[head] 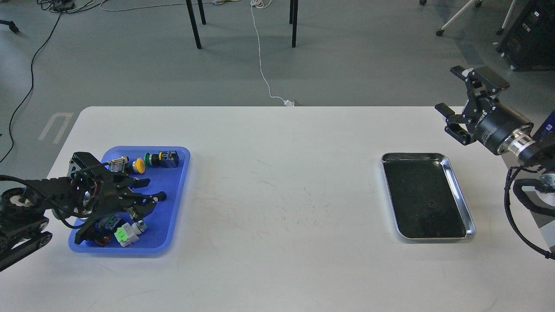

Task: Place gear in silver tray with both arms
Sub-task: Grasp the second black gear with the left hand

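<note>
The gear is a small black round part in the blue plastic tray at the left. My left gripper lies low over that tray with its fingers apart, and one fingertip touches the gear or is just beside it. The gear is not gripped. The silver tray sits at the right of the table, its dark bottom bare. My right gripper is open and empty, held in the air beyond the silver tray's far right corner.
The blue tray also holds a yellow push button, a green button with a dark block, a light-green and white switch part and other small parts. The white table spans the view. Chair legs and cables stand on the floor behind.
</note>
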`<state>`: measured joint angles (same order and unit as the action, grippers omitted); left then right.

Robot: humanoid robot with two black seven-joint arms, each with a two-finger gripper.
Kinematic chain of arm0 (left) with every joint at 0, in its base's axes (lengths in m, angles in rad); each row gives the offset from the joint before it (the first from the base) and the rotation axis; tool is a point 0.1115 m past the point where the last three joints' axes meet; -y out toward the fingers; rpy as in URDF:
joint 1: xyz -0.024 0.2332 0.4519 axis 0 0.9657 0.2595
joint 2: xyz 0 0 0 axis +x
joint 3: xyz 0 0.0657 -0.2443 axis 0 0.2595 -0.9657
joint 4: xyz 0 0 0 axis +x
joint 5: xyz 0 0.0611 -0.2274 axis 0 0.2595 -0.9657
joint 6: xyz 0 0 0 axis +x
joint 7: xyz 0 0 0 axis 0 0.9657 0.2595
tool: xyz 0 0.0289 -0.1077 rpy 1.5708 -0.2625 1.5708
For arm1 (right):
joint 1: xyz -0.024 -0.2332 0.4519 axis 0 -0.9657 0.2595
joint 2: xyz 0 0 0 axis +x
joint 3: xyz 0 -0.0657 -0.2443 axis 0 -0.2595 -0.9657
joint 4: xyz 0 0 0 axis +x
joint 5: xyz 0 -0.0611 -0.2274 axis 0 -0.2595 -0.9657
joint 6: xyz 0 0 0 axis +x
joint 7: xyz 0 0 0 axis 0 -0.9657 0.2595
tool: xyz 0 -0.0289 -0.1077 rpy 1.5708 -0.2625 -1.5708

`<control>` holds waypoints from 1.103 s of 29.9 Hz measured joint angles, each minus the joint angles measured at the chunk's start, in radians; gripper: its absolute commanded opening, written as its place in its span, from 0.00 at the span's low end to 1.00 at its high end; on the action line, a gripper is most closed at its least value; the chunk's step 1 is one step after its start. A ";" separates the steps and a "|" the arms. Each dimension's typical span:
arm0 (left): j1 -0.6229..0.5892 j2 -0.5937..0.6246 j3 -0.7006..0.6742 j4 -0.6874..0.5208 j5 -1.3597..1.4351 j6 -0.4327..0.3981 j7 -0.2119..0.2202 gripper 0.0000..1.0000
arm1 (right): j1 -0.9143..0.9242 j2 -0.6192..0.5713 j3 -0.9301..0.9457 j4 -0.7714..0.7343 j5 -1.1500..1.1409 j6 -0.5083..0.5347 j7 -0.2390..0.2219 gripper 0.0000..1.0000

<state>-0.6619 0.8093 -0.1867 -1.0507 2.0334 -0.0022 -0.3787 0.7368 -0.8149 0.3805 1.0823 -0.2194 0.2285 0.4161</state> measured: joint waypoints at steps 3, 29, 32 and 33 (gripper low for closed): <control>0.000 -0.008 0.000 0.001 0.000 -0.001 0.000 0.55 | 0.000 0.000 0.000 0.000 0.000 0.000 0.000 0.97; 0.010 -0.045 0.009 0.035 -0.001 -0.006 0.004 0.29 | 0.001 -0.002 0.000 -0.001 0.000 -0.003 0.000 0.97; 0.012 -0.044 0.010 0.035 -0.004 -0.006 0.007 0.29 | 0.001 -0.001 0.000 -0.001 0.000 -0.003 0.000 0.97; 0.013 -0.044 0.011 0.036 -0.005 -0.006 0.007 0.29 | 0.001 0.000 0.000 -0.001 0.000 -0.003 0.000 0.97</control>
<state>-0.6492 0.7651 -0.1757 -1.0151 2.0279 -0.0085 -0.3713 0.7379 -0.8152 0.3808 1.0814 -0.2198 0.2255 0.4157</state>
